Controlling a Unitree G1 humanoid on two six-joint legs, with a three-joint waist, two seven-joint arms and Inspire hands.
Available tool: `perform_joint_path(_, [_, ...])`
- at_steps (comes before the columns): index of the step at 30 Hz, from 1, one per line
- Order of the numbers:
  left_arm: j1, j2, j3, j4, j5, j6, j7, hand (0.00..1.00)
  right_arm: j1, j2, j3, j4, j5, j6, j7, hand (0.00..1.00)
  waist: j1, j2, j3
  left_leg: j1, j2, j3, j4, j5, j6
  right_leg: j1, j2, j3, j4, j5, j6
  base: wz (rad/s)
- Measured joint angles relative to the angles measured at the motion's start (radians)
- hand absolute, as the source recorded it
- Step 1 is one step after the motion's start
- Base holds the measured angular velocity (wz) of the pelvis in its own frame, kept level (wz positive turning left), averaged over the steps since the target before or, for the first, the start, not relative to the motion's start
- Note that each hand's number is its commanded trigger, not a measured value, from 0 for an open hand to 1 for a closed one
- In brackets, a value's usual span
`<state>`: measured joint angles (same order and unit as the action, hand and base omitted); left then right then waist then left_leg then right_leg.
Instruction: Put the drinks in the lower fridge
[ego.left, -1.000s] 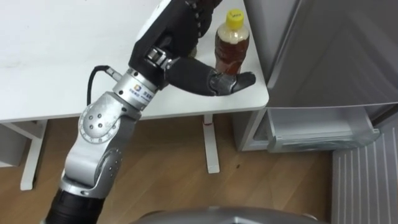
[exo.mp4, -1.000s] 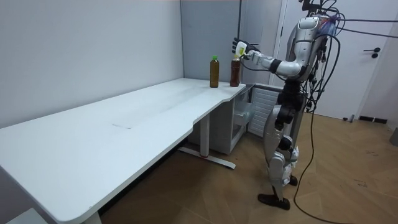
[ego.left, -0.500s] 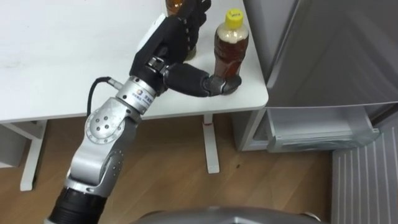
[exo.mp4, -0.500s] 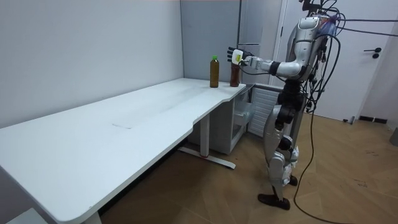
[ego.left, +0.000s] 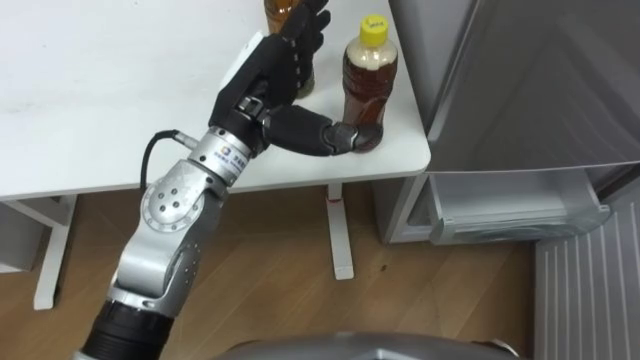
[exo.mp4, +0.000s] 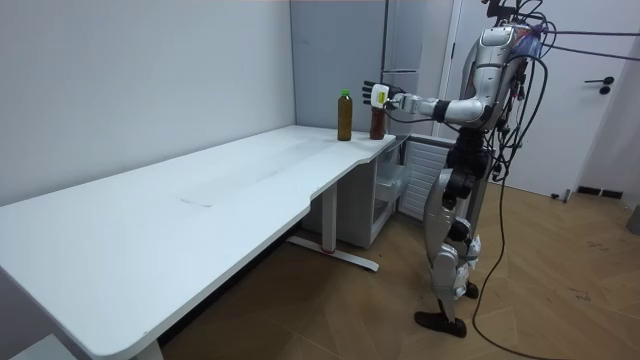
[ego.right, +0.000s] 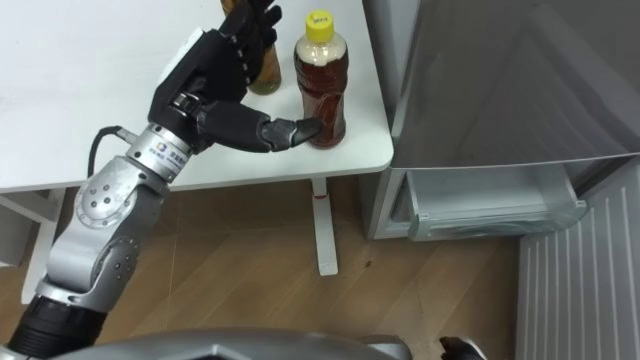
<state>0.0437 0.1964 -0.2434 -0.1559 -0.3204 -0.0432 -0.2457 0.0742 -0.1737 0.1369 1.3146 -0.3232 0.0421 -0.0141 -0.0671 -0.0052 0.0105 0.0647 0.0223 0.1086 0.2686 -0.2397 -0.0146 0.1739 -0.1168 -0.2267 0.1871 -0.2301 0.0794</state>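
Upper centre: left hand (ego.left: 268, 82), dark fingers straight and spread, thumb tip against the lower body of a yellow-capped, clear plastic tea bottle (ego.left: 368, 80). Smooth white worktop (ego.left: 90, 90), rounded corner.

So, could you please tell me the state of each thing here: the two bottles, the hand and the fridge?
Yellow-capped bottle: upright near the corner of the table, cap on.
Green-capped bottle: upright on the table, cap on.
Left hand: open, fingers straight, thumb at the yellow-capped bottle's lower part.
Upper fridge door: shut.
Lower fridge: open.
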Motion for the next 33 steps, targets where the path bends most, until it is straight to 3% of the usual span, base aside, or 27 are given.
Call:
perform_joint_path(12, [-0.001,-0.006,-0.013,0.051,0.000,0.001,-0.007,0.00,0.001,0.000,0.000,-0.001,-0.009,0.002,0.017,0.00,-0.017,0.006,0.0021,0.000,0.002,0.011,-0.001,0.000,0.000,-0.005,0.000,0.009,0.001,0.000,0.000,-0.01])
perform_joint_path(16, [-0.004,-0.006,-0.001,0.066,0.000,0.000,-0.005,0.00,-0.002,-0.001,-0.002,-0.001,-0.022,0.002,0.020,0.00,-0.023,0.010,0.0023,-0.002,0.004,0.029,-0.001,0.000,0.000,-0.014,0.001,0.030,0.010,0.000,-0.001,-0.12])
perform_joint_path(22, [-0.010,-0.002,0.006,0.078,0.000,0.001,-0.002,0.00,-0.003,0.002,-0.001,-0.001,-0.024,0.003,0.042,0.00,-0.043,0.013,0.0095,-0.004,0.006,0.033,-0.002,0.000,0.000,-0.021,0.001,0.035,0.018,0.000,-0.001,-0.03])
perform_joint_path(33, [-0.058,0.000,0.007,0.094,0.001,0.002,-0.002,0.00,-0.004,0.003,-0.004,-0.003,-0.031,0.005,0.075,0.00,-0.050,0.018,0.0079,0.005,0.017,0.052,-0.011,0.002,-0.004,-0.031,0.011,0.057,0.018,0.003,-0.005,-0.05])
